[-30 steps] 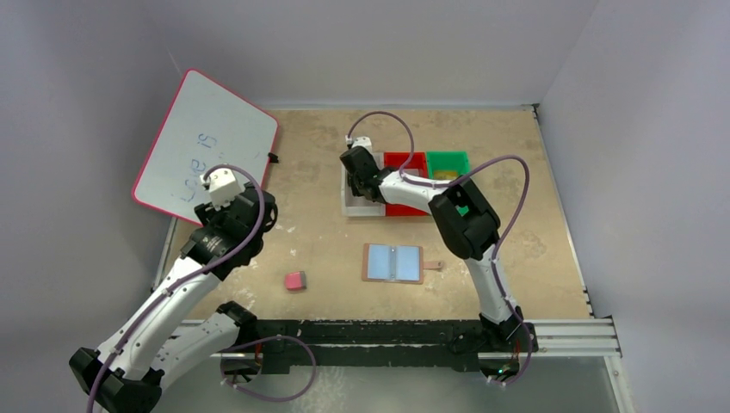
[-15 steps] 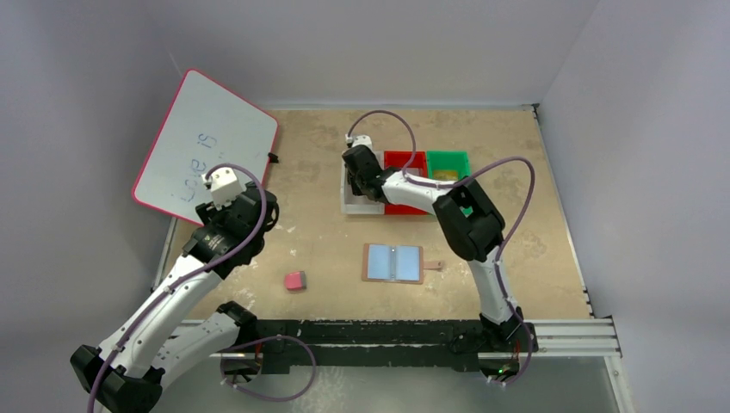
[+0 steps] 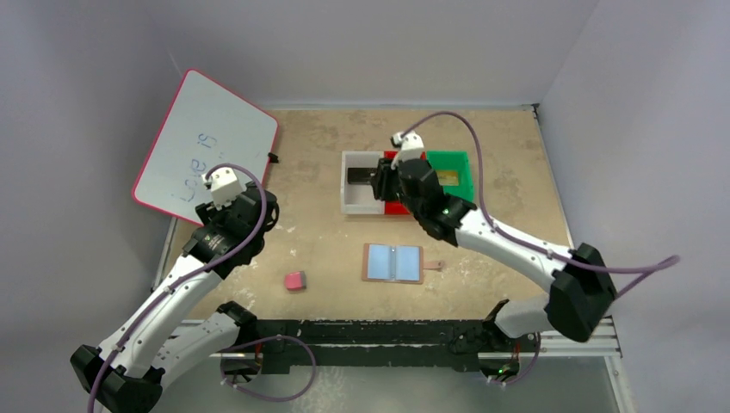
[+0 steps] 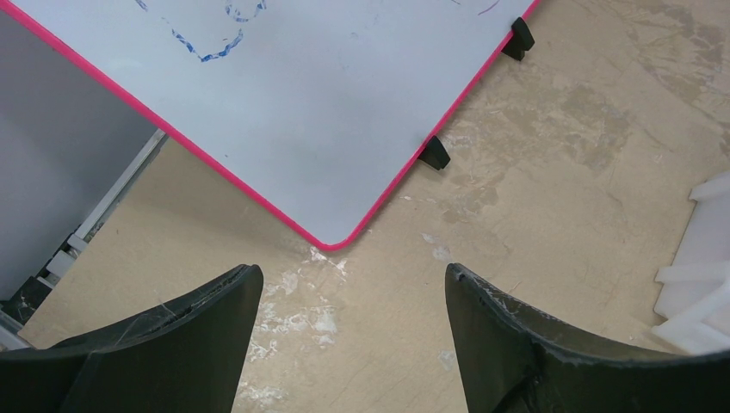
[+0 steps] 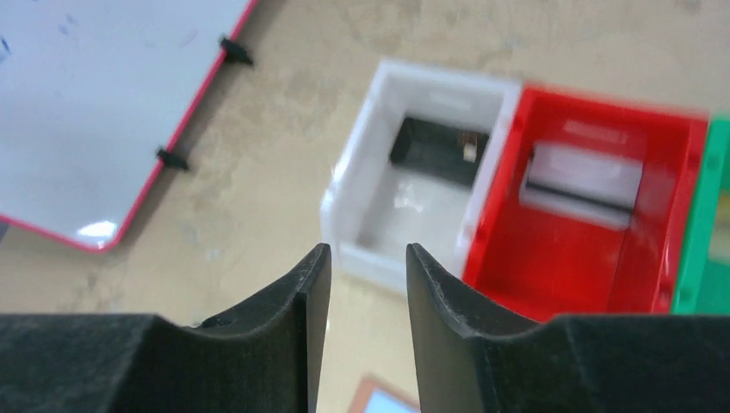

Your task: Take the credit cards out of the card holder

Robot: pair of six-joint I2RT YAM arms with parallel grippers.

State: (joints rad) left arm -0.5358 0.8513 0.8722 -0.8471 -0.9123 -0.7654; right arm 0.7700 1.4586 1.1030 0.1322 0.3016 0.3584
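Observation:
The tan card holder [image 3: 393, 262] lies open on the table, its pale blue sleeves facing up; one corner shows in the right wrist view [image 5: 377, 397]. A black card [image 3: 360, 176] lies in the white bin [image 3: 349, 206], also in the right wrist view [image 5: 435, 146]. A silver-grey card with a dark stripe [image 5: 585, 179] lies in the red bin [image 5: 568, 275]. A gold card [image 3: 446, 175] lies in the green bin [image 3: 454, 157]. My right gripper [image 5: 368, 254] hovers by the near rims of the white and red bins, narrowly open and empty. My left gripper [image 4: 353, 280] is open and empty, far left.
A pink-framed whiteboard [image 3: 207, 142] leans at the back left, its corner just ahead of my left fingers [image 4: 331, 241]. A pink-and-grey eraser [image 3: 295, 280] lies left of the holder. The white bin's edge [image 4: 702, 284] shows at the right of the left wrist view.
My right arm has pulled back from inside the white bin, its elbow swinging far right. The black card now shows lying in the white bin. The left arm has not moved.

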